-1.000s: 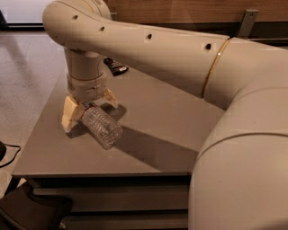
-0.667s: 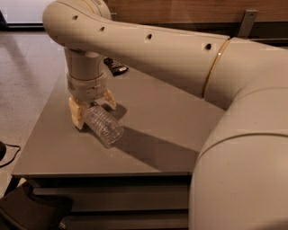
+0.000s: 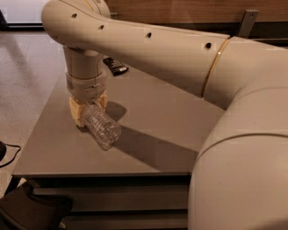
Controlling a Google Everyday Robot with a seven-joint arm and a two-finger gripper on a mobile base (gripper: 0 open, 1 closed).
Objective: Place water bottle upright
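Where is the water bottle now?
In the camera view, the water bottle is tilted over the left part of the grey table, its neck end gripped by the tool above it.

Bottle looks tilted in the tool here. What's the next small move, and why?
Probably rotate the wrist so the base swings down. The tool, over the left side of the table, grips the water bottle by one end, and the bottle slants with its base toward the camera.

We see a flat grey table [image 3: 153, 130] on a pale, glossy floor [image 3: 27, 76], a brown wooden wall [image 3: 180, 11] behind it, and a bright patch of light [image 3: 22, 10] at the upper left.
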